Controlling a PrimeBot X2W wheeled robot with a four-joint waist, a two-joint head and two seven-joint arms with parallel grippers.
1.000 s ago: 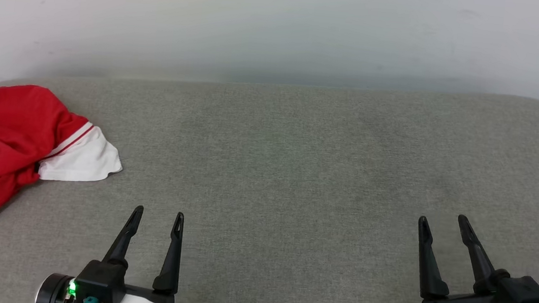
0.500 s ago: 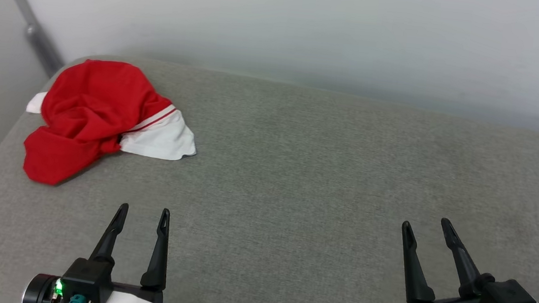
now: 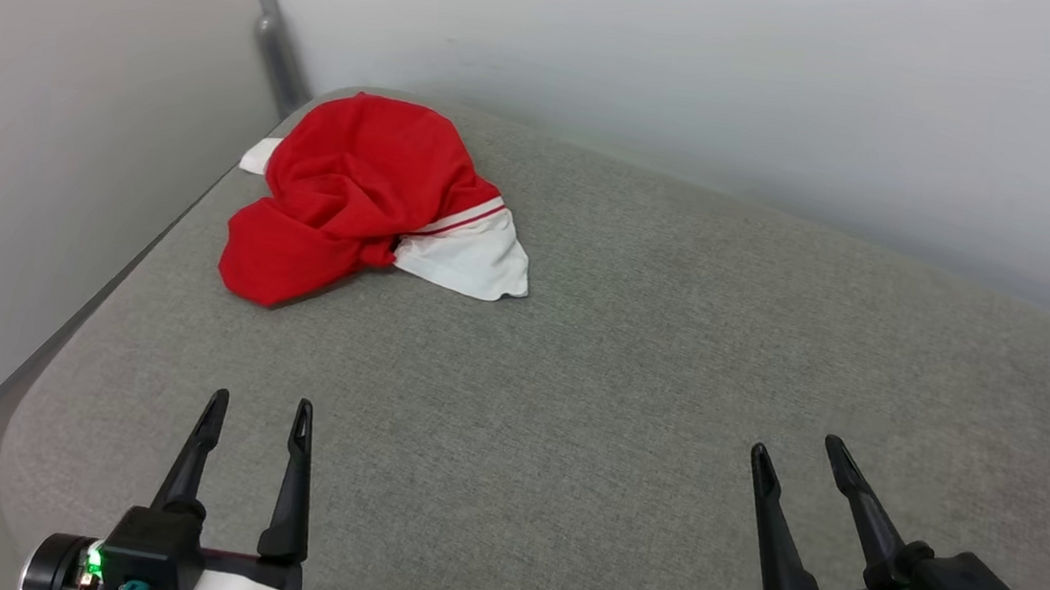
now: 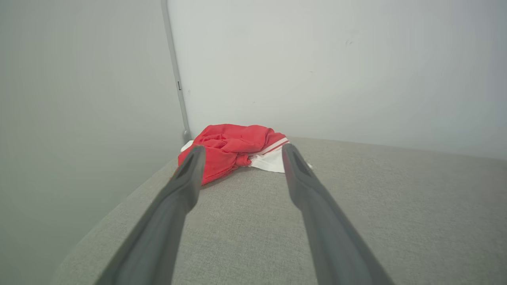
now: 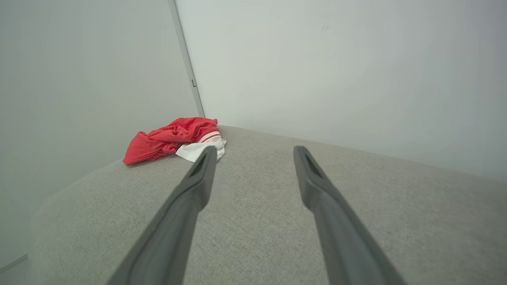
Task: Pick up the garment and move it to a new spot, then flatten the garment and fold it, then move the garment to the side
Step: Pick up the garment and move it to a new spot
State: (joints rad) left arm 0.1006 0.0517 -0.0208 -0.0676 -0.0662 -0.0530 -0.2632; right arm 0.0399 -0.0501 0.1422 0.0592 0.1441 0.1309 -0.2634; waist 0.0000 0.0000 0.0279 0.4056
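The step in hand looks like the first reach. The garment [image 3: 352, 192] lies bunched and untouched in the far left corner of the surface [image 3: 633, 373], close to its left edge. The left hand [image 3: 261, 400] hovers over the near left part of the surface, its two fingers spread wide and holding nothing. The right hand [image 3: 796, 444] hovers over the near right part, likewise spread and empty. The left hand is the closer one, and its wrist view frames the heap between its fingers, so it should probably go in low. A thick fold on top of the red mound is a safer pinch than a single loose edge, which could slip. Lifting clear seems better than dragging, since the surface's left edge is close. The cloth looks thin and limp, with soft deep creases. It is red, with a white panel and striped trim spilling out on the heap's right. The surface is padded with rounded corners, and its coarse grey weave would likely grip cloth that slides over it.
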